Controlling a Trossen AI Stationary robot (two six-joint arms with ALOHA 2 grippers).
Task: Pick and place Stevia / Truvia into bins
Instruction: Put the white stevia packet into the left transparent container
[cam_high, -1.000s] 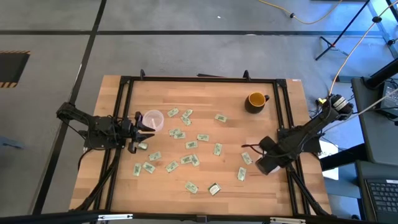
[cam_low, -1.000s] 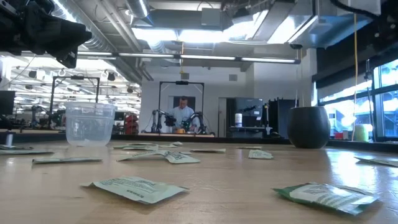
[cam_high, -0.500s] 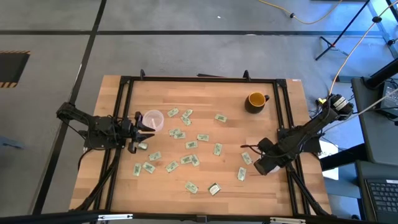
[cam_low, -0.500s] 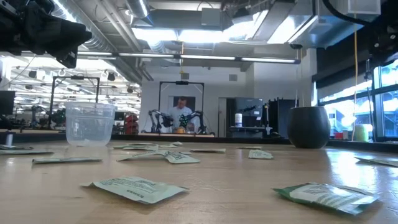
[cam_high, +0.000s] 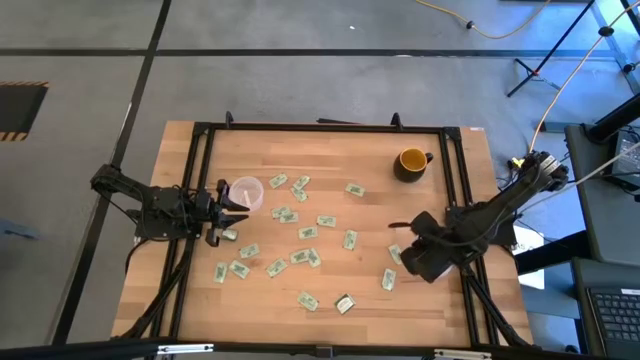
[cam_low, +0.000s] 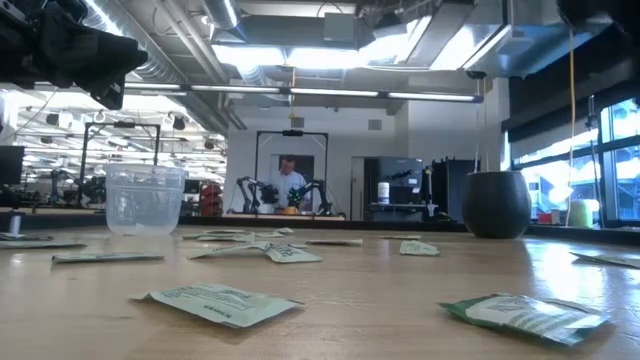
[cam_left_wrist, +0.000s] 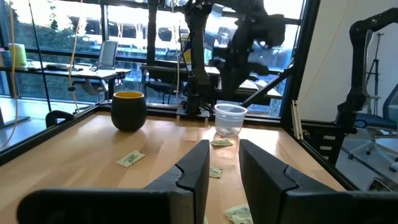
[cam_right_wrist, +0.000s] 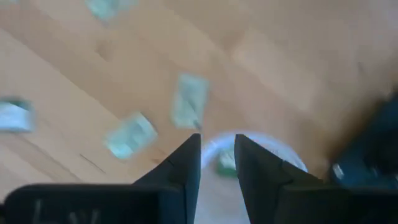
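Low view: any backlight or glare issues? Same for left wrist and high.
Low view: bright ceiling lights and windows backlight the scene, so the mug reads as a dark silhouette; the clear cup catches highlights. Left wrist view: windows behind leave the right arm a silhouette. High view: even light on the table, no glare.

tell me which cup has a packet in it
The cup under the right gripper: a green packet lies inside. The cup beside the left gripper looks empty.

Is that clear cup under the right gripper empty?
No. The right wrist view shows one green packet lying inside the clear cup.
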